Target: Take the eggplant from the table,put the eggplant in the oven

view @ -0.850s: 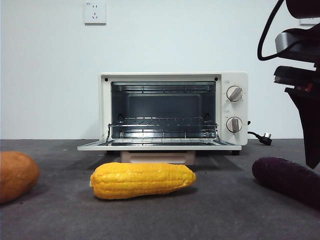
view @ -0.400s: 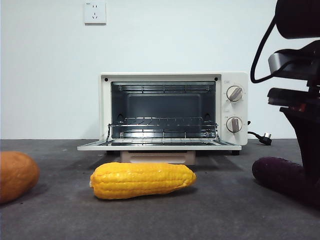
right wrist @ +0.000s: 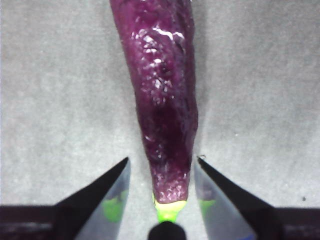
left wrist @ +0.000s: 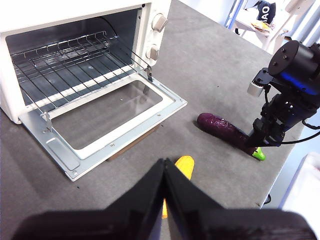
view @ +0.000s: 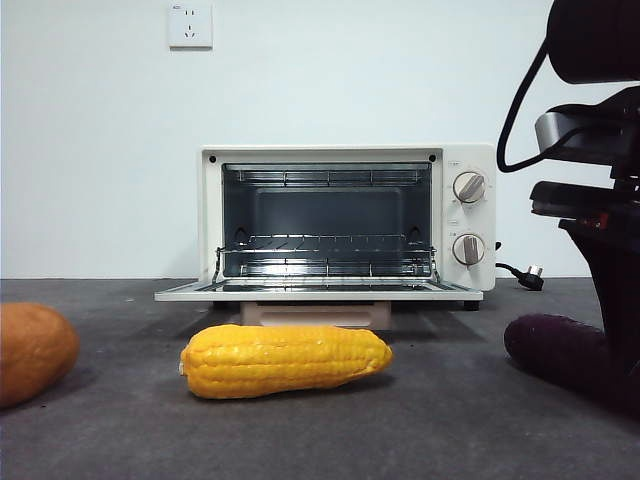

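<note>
Corn [view: 285, 361] lies before the oven [view: 347, 221] (door down); eggplant [view: 556, 350] right, squash [view: 33, 352] left.

Eggplant [right wrist: 162, 95]: dark glossy purple, bright green stem cap. Corn cob [view: 285, 360]: yellow with rows of kernels. Rounded vegetable [view: 33, 350] at near left: orange-brown. Oven [view: 345, 220]: cream-white body, dark grey interior, silver wire rack [left wrist: 70, 60], two beige knobs. Table [view: 420, 430]: dark grey, finely speckled. Right gripper [right wrist: 162, 172]: black. Left gripper [left wrist: 164, 185]: black. Wall [view: 100, 150]: white, white socket [view: 190, 25]
</note>
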Available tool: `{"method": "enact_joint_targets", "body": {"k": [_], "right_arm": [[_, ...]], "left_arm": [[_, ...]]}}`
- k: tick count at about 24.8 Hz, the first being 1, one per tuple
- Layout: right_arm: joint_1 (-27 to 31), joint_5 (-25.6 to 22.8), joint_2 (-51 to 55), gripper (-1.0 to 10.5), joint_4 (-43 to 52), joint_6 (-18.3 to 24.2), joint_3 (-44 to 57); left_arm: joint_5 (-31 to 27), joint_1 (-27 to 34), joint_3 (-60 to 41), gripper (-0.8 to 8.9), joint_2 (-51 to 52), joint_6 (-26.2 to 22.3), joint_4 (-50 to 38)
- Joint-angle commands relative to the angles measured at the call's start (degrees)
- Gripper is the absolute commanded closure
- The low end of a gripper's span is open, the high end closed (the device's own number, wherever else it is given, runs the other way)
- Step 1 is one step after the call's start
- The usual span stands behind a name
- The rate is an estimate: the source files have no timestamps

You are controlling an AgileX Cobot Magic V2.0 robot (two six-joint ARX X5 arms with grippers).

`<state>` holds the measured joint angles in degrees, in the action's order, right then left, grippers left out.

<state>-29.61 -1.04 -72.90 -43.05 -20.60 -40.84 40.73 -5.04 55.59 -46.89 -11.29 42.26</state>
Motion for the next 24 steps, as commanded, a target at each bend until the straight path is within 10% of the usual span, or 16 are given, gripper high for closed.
{"method": "enact_joint_targets", "body": {"k": [1, 24], "right_arm": [[-0.07, 0.17, -0.44, 8.0, 0.24, -0.68, 0.46], [-0.07, -0.09, -4.37, 8.9, 0.33, -0.33, 0.50]], "left_arm": [[0.20, -0.15, -0.35, 8.19, 0.02, 0.37, -0.35], [0.20, -0.31, -0.35, 8.19, 0.02, 0.37, -0.35]]}}
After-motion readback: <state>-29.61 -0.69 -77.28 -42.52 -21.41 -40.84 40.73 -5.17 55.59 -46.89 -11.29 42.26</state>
